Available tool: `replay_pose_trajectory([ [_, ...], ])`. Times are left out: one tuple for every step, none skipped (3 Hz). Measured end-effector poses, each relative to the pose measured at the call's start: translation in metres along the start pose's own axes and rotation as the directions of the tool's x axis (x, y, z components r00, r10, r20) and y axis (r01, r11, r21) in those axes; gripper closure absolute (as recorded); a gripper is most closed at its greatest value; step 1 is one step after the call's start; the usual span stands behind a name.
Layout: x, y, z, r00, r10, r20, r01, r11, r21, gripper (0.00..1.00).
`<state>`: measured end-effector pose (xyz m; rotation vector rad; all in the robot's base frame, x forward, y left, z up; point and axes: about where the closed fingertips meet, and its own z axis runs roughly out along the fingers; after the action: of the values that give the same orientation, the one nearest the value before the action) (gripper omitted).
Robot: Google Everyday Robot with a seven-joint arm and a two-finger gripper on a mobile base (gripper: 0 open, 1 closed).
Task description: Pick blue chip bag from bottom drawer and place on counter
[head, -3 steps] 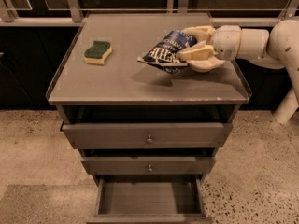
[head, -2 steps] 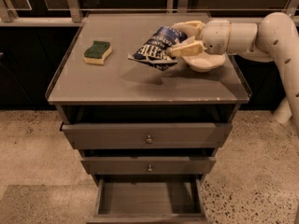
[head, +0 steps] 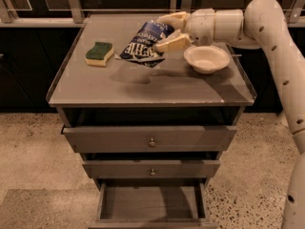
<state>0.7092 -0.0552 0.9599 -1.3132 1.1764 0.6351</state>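
Observation:
The blue chip bag [head: 145, 44] is a crinkled dark-blue foil bag with white lettering. My gripper [head: 170, 31] is shut on its right end and holds it a little above the counter [head: 143, 87], over the back middle. The bag hangs tilted, and its shadow falls on the counter below. My white arm reaches in from the right. The bottom drawer [head: 151, 204] stands pulled open at the foot of the cabinet, and its flat grey inside holds nothing.
A green-and-yellow sponge [head: 99, 53] lies on the counter at the left. A white bowl [head: 206, 58] sits on the counter at the right, just below my wrist. Two knobbed drawers [head: 151, 138] above the bottom one are slightly ajar. A light grey railing runs behind the cabinet.
My gripper has carried the bag left and toward the back of the counter, off the white bowl, which now shows uncovered.

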Motion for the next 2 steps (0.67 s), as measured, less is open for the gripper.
replay_pose_trajectory([
  [0.021,0.000,0.017,0.999,0.008,-0.051,-0.009,0.9999,-0.011,1.00],
  [0.045,0.004,0.030,0.992,0.006,-0.122,-0.010,0.9994,-0.034,1.00],
])
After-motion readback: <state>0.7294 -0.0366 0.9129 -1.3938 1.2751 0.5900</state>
